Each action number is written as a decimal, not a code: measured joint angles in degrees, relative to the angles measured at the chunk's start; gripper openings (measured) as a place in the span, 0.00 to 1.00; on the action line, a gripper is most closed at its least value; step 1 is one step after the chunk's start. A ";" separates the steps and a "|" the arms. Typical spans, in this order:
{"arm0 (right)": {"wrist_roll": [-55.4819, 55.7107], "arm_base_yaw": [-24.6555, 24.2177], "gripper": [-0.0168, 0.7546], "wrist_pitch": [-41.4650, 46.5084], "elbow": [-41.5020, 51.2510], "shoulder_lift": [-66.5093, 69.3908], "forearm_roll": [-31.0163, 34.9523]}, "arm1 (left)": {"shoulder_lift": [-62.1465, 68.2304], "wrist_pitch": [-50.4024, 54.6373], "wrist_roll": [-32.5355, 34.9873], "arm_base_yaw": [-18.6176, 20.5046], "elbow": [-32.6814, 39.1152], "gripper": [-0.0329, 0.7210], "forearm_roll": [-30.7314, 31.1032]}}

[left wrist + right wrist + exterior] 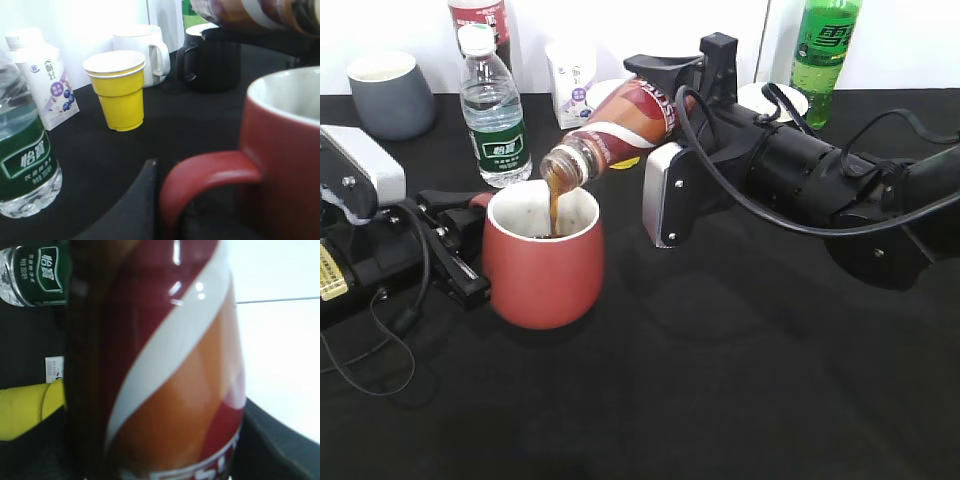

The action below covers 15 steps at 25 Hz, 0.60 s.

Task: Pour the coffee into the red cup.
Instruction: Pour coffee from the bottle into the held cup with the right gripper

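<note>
The red cup [542, 262] is held above the black table at front left, and coffee partly fills it. My left gripper [458, 238] is shut on its loop handle [200, 175]; one black finger [149, 185] shows beside the handle in the left wrist view. My right gripper [670, 130] is shut on the coffee bottle [615, 130] and holds it tilted, mouth down and to the left, over the cup. A thin brown stream [553, 205] runs from the mouth into the cup. The bottle's brown, orange and white label fills the right wrist view [170, 365].
A clear green-labelled water bottle [493, 110] stands just behind the cup. A grey mug [390, 95], a milk carton [572, 80] and a green soda bottle [823, 50] stand at the back. The left wrist view shows a yellow cup [117, 90], white mug [142, 50] and black mug [212, 60].
</note>
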 joint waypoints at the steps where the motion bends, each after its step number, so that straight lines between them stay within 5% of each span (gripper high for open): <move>1: -0.47 0.00 0.72 0.00 0.00 0.00 0.00 | 0.00 0.00 0.00 0.00 0.00 0.11 0.00; 15: -1.98 0.00 0.72 -0.47 0.00 0.00 0.00 | 0.00 0.02 0.21 0.00 0.00 0.11 0.00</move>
